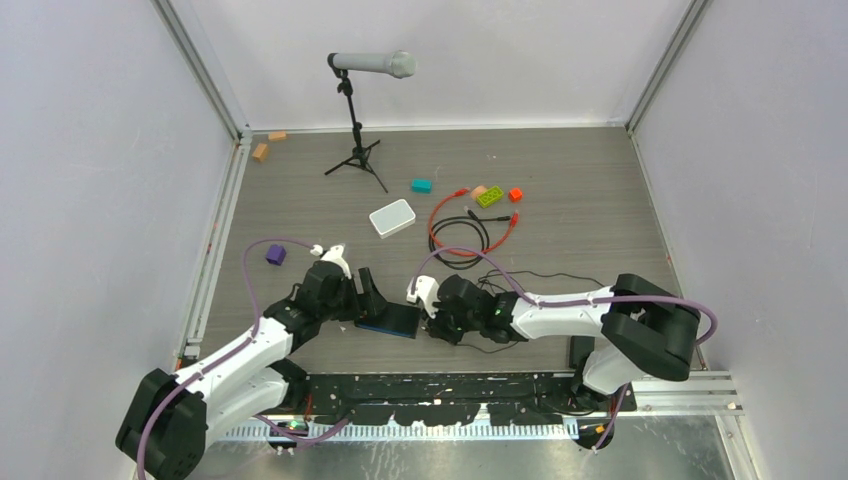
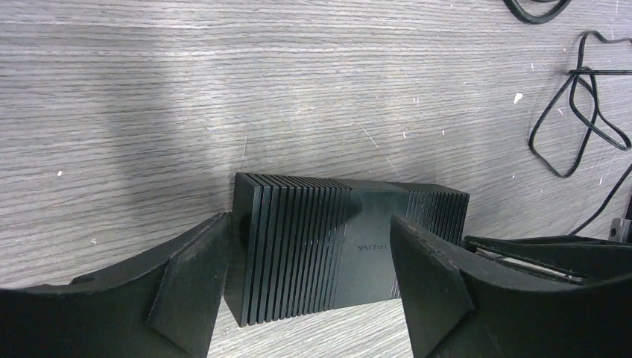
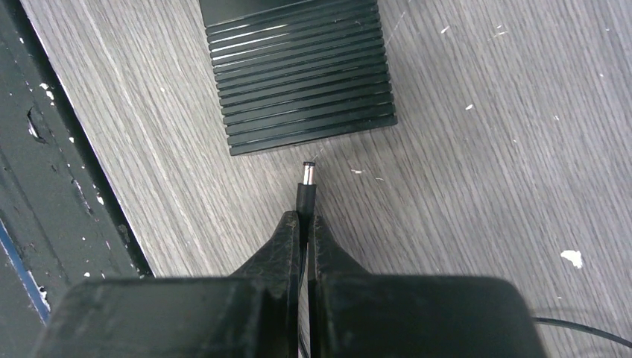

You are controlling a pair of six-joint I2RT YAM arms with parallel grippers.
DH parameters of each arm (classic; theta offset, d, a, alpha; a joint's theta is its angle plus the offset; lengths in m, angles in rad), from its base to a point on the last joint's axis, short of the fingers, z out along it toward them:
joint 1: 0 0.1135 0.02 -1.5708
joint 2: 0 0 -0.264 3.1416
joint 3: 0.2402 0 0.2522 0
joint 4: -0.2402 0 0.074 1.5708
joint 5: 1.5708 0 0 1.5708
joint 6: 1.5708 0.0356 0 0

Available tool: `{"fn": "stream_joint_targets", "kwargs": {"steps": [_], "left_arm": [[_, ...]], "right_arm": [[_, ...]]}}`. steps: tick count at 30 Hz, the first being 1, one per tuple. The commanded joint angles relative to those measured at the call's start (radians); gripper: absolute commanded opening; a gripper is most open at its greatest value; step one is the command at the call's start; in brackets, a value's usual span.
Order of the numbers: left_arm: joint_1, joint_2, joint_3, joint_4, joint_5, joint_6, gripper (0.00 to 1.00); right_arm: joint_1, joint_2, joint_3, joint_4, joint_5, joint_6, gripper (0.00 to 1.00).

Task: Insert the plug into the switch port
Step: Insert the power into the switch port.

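The right claw point(image 3: 305, 218) is shut tight on the plug point(image 3: 306, 186), pinching it at its rear so the metal tip sticks out free ahead of the fingers. That leaves the whole front of the plug clear to go into a socket. What it holds is a small black barrel plug on a thin black lead, not the red cable point(image 1: 445, 205), which lies loose well away at the far side of the worktop point(image 3: 484, 149). The plug tip points at the near edge of the switch point(image 3: 298, 67) and stops just short of it, not yet touching. The port itself is hidden from the right wrist view, so I cannot tell how well the tip lines up. The left claw point(image 2: 309, 224) stands wide open over the switch, the box reaching out past its right finger. This looks meant to brace the box against the coming push, though whether the fingers press on it I cannot tell. The insertion itself is still to do.
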Motion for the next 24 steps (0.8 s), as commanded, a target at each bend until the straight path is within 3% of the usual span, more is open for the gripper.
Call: {"fn": "stream_joint_targets", "kwargs": {"steps": [1, 13, 24], "left_arm": [[0.005, 0.005, 0.011, 0.008, 0.019, 0.021, 0.78], [0.006, -0.007, 0.021, 0.001, 0.027, 0.018, 0.77], [0.006, 0.025, 0.024, 0.013, 0.033, 0.024, 0.73]], "right_arm": [[-0.005, -0.055, -0.012, 0.020, 0.028, 0.013, 0.00], [-0.007, -0.128, -0.069, 0.073, 0.078, -0.040, 0.00], [-0.007, -0.004, 0.026, 0.066, -0.001, -0.060, 0.00]]}}
